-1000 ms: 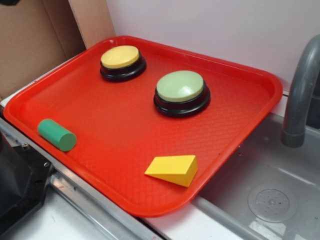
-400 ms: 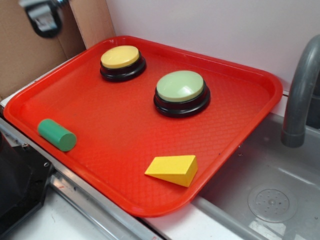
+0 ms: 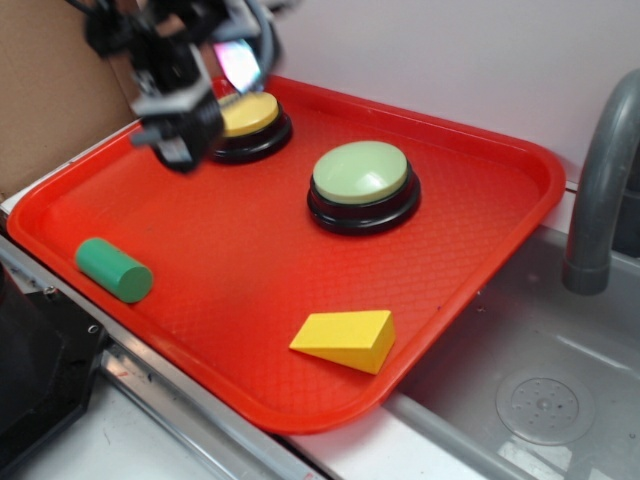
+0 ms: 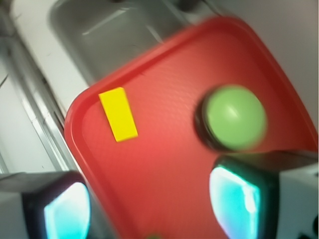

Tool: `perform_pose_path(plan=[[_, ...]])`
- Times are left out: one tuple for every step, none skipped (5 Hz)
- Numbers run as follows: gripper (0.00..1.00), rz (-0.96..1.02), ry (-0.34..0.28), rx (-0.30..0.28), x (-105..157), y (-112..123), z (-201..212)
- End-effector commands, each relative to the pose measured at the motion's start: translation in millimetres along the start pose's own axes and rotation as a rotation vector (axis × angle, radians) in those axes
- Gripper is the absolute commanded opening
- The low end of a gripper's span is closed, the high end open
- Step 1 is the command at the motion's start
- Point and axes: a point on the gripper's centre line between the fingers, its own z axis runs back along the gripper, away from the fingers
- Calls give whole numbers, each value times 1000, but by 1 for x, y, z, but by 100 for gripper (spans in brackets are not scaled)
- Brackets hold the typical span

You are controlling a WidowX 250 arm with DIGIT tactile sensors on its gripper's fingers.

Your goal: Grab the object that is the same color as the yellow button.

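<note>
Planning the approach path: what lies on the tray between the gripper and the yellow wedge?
In the exterior view, only bare red tray lies between the gripper and the yellow wedge; the green button sits off to the side.

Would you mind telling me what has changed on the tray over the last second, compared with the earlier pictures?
The gripper has swung in from the upper left and down over the back of the red tray, now partly covering the yellow button. It holds nothing; its fingers stand apart. The yellow wedge, green cylinder and pale green button lie where they were.
</note>
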Motion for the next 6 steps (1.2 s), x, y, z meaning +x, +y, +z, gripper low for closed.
perform_pose_path(plan=[[100,-119,-48,36,20,-12,-46],[100,-176,-78,-4,25,-17,-71],[100,-195,-106,-39,24,-21,-94],[100,-210,-88,-55,28,-27,-110],[100,-227,-87,-71,37,-34,-120],[100,-236,-103,-92,42,-38,-125]])
